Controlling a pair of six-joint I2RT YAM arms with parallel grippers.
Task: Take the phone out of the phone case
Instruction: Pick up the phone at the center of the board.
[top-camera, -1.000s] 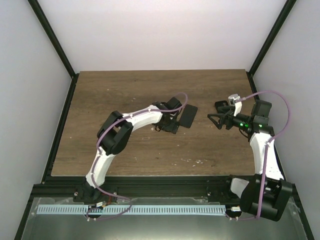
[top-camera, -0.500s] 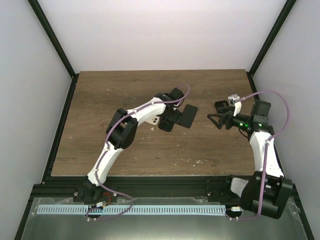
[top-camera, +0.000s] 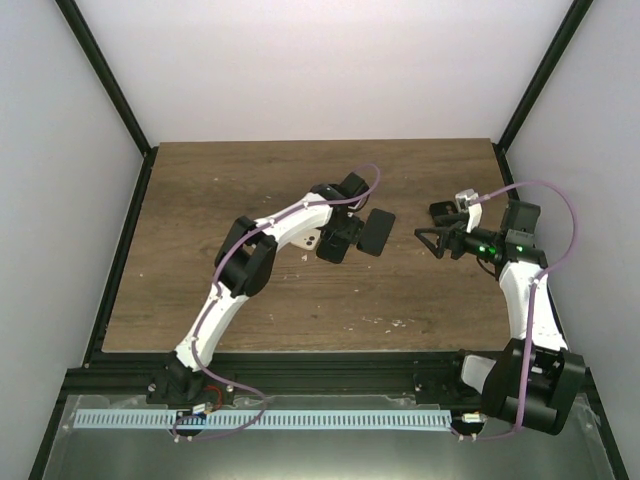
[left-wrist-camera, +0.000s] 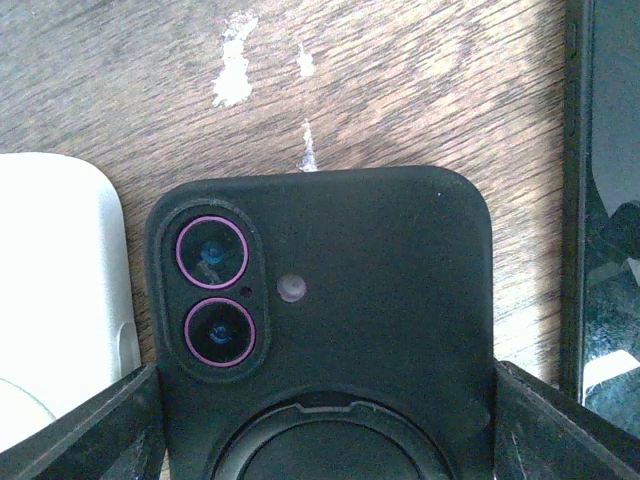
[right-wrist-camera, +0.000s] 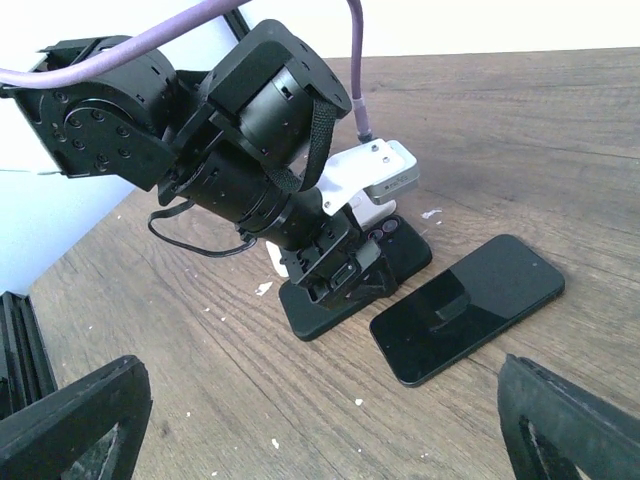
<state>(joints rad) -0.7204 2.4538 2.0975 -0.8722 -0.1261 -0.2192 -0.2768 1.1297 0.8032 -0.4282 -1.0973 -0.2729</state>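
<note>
The black phone case (left-wrist-camera: 330, 300) lies back up on the wooden table, with two purple-ringed lenses showing in its camera cut-out. My left gripper (left-wrist-camera: 325, 425) straddles it, one finger pressed on each long side, shut on the case; both also show in the top view (top-camera: 335, 245). The black phone (right-wrist-camera: 470, 305) lies screen up just right of the case with a narrow gap between them, and shows in the top view (top-camera: 376, 232). My right gripper (top-camera: 428, 226) is open and empty, hovering to the right of the phone.
A white object (left-wrist-camera: 60, 290) lies on the table against the case's left side. White flecks (left-wrist-camera: 235, 75) mark the wood. The black frame posts and the table's back edge (top-camera: 320, 142) bound the workspace.
My left arm's elbow has swung right and forward while its gripper moved and closed on the case. The phone and the right arm have not moved.
</note>
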